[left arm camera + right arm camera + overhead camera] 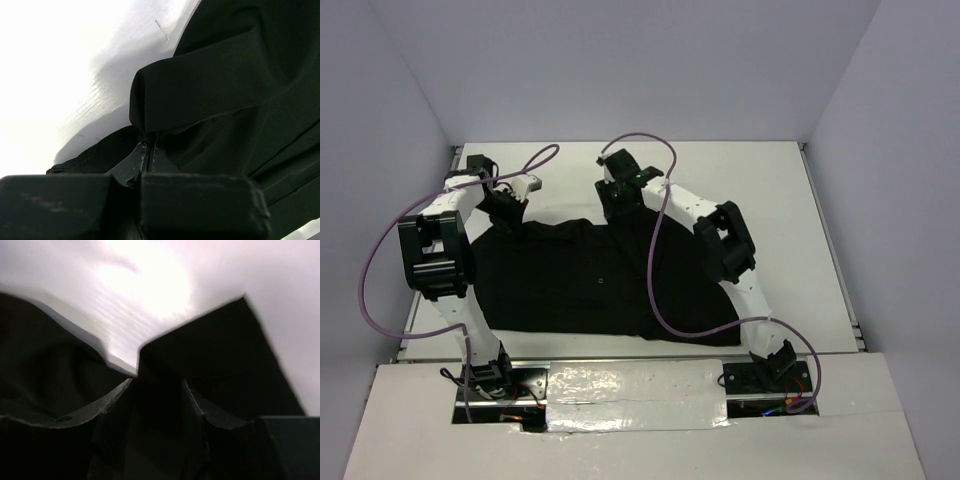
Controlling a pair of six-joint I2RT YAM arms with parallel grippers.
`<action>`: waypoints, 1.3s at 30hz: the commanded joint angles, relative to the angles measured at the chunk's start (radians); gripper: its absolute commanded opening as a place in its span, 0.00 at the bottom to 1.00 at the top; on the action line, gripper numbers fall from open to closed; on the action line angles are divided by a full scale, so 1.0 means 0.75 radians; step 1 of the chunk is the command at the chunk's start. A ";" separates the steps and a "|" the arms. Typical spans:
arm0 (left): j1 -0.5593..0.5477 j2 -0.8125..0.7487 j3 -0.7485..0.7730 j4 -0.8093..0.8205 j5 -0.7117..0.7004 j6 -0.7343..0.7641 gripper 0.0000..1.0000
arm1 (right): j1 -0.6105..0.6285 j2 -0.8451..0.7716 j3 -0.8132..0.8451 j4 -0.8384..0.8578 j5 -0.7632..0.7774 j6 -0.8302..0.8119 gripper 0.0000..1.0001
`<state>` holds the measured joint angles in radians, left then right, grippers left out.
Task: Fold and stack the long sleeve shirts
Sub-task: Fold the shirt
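The black long sleeve shirt lies spread flat across the white table. My left gripper is at the shirt's far left corner. In the left wrist view it is shut, pinching a rolled fold of the shirt. My right gripper is at the shirt's far edge near the middle. In the right wrist view its jaws stand apart, straddling a corner of the shirt, with dark fabric between them. That view is blurred. No neck label shows.
Purple cables loop from both arms, and the right one hangs over the shirt. Grey walls close in the table on three sides. A foil-covered strip runs along the near edge between the arm bases.
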<state>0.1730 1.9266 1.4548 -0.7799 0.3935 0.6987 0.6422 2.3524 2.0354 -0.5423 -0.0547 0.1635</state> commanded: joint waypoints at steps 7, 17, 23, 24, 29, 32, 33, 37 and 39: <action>-0.004 -0.035 0.040 -0.015 0.026 -0.021 0.00 | -0.005 -0.044 -0.102 0.013 -0.003 -0.064 0.49; -0.006 -0.088 0.048 0.056 -0.050 -0.072 0.00 | -0.069 -0.254 -0.153 0.095 0.001 -0.044 0.00; -0.006 -0.086 0.095 0.168 -0.138 -0.189 0.00 | -0.244 -0.555 -0.367 0.358 -0.178 0.076 0.00; -0.004 -0.084 0.101 0.193 -0.154 -0.201 0.00 | -0.281 -0.586 -0.404 0.474 -0.288 0.168 0.00; -0.004 -0.055 0.183 0.185 -0.181 -0.234 0.00 | -0.417 -0.701 -0.566 0.719 -0.389 0.244 0.00; -0.004 -0.049 0.202 0.191 -0.220 -0.248 0.00 | -0.435 -0.698 -0.538 0.699 -0.377 0.171 0.00; -0.004 -0.051 0.204 0.193 -0.234 -0.250 0.00 | -0.445 -0.711 -0.544 0.717 -0.375 0.167 0.00; 0.019 -0.067 0.187 0.187 -0.253 -0.210 0.00 | -0.533 -0.839 -0.640 0.884 -0.453 0.317 0.00; 0.031 -0.074 0.189 0.159 -0.212 -0.173 0.00 | -0.572 -0.886 -0.644 0.897 -0.451 0.326 0.00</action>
<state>0.1772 1.9064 1.5814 -0.6525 0.2230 0.5468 0.2653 1.8061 1.5536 0.0021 -0.3576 0.3542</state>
